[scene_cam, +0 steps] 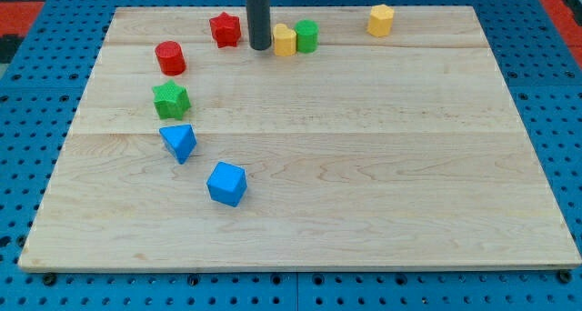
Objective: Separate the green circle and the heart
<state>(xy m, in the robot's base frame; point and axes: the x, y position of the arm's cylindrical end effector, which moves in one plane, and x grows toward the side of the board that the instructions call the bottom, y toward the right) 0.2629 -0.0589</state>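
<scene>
- Nearest us on the bench [382,193]: a blue cube [226,184], blue triangle [179,142], green star [170,100].
- Farther left: red cylinder [170,57], red star [225,29].
- Far edge: our tip [260,47] just left of the yellow heart [285,40], which touches the green circle [307,35]; we carry no pincer.
- Far right: a yellow hexagon [381,20].

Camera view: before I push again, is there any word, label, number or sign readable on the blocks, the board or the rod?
None: no text, number or sign can be read anywhere in this view.
The wooden board shows bare grain only.
The green circle and yellow heart, which touch, have plain faces.
My tip, just left of the heart, is on an unmarked dark rod.
</scene>
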